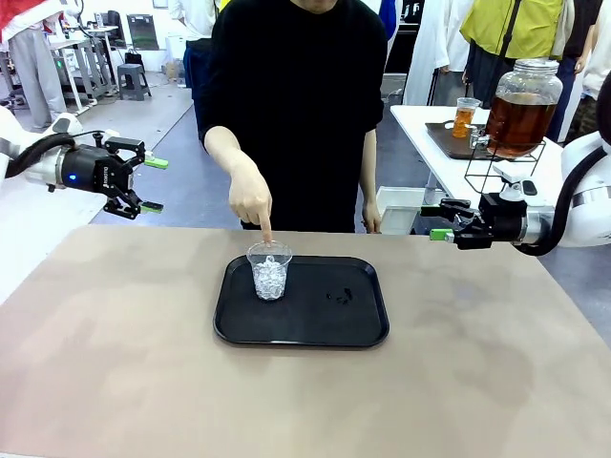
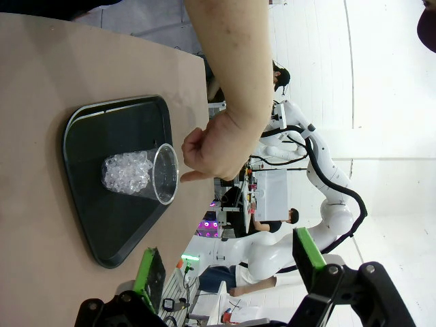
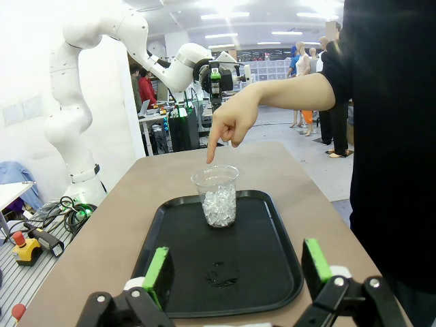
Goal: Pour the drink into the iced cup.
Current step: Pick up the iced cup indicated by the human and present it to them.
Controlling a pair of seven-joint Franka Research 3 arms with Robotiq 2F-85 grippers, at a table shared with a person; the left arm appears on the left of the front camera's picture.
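A clear plastic cup (image 1: 270,271) filled with ice cubes stands on the left part of a black tray (image 1: 358,320). A person's hand (image 1: 252,203) points a finger down at its rim. The amber drink fills a large glass dispenser (image 1: 521,113) and a small clear cup (image 1: 465,118) on the side table at the far right. My left gripper (image 1: 153,184) hovers open above the table's far left corner. My right gripper (image 1: 439,219) hangs open at the far right edge. The left wrist view has the iced cup (image 2: 139,174) beyond my open left gripper (image 2: 228,266); the right wrist view has it (image 3: 218,195) beyond my open right gripper (image 3: 237,267).
A few dark drops (image 1: 339,296) lie on the tray right of the cup. The person stands at the far edge, with the pointing arm over the tray. The side table (image 1: 430,129) also carries a dark tray under the small cup. Bare tabletop (image 1: 124,363) surrounds the tray.
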